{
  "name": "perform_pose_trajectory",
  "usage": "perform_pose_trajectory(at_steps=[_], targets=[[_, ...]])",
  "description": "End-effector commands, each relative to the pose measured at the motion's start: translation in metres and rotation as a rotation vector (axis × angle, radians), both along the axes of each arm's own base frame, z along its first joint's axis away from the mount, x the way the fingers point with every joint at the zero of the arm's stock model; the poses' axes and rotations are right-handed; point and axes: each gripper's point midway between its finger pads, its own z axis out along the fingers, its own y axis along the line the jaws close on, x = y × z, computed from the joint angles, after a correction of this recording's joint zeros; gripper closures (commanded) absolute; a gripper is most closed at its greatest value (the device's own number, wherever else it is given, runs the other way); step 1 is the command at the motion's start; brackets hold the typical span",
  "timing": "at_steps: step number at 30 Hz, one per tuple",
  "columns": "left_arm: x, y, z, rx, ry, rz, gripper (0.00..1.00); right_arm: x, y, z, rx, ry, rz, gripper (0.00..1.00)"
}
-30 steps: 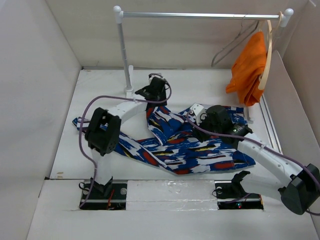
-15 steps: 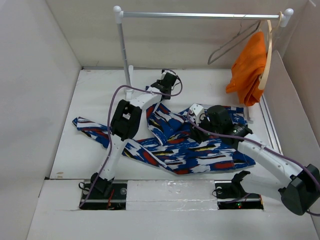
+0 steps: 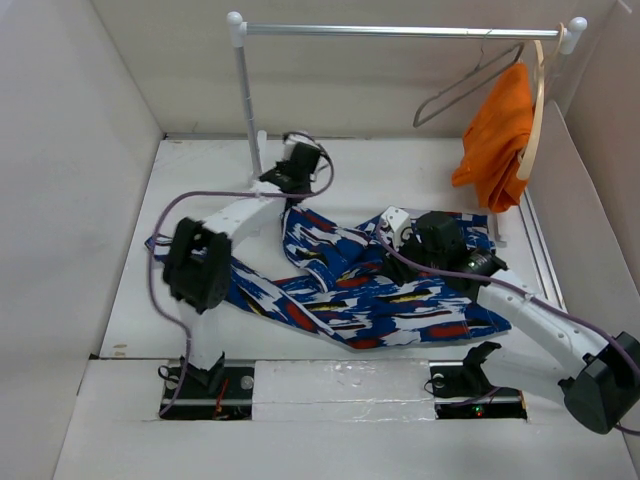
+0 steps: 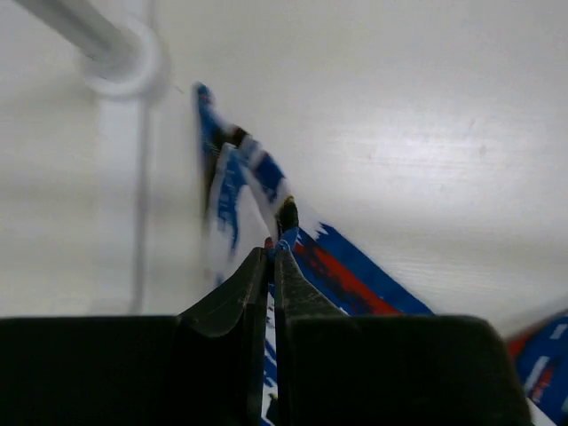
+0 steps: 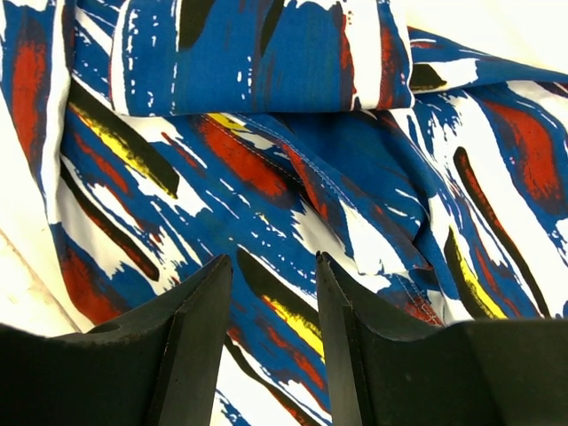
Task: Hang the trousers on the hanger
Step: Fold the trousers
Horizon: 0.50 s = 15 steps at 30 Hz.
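The trousers [image 3: 375,297] lie spread and crumpled across the middle of the table, dark blue with red, white, yellow and black streaks. My left gripper [image 3: 289,192] is near the rack pole's foot and is shut on a trouser edge, as the left wrist view [image 4: 272,255] shows with cloth [image 4: 346,271] between the jaws. My right gripper [image 3: 398,238] is open just above the trousers' right part; the right wrist view [image 5: 273,259] shows only patterned cloth [image 5: 293,133] under the spread fingers. The grey wire hanger [image 3: 455,95] hangs on the rail at the back right.
A clothes rack stands at the back, with its upright pole [image 3: 246,110] at the left and its foot [image 4: 115,55] close to my left gripper. A wooden hanger with orange cloth [image 3: 497,135] hangs at the rail's right end. White walls enclose the table.
My left gripper swung right and then back left toward the rack pole, drawing the trouser edge with it. The right arm has stayed still.
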Motion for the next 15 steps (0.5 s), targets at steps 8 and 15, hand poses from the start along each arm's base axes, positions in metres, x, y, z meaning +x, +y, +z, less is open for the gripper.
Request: perform_pose_trajectory(at_steps=[8,15], targets=[[-0.033,0.227,0.130,-0.334,-0.376,0.451,1.00,0.013,0.011,0.001,0.025,-0.047,0.024,0.52],[-0.031,0.321,0.004,-0.490,-0.058,0.647,0.81,0.017,0.018,0.004,0.014,-0.038,0.054,0.42]])
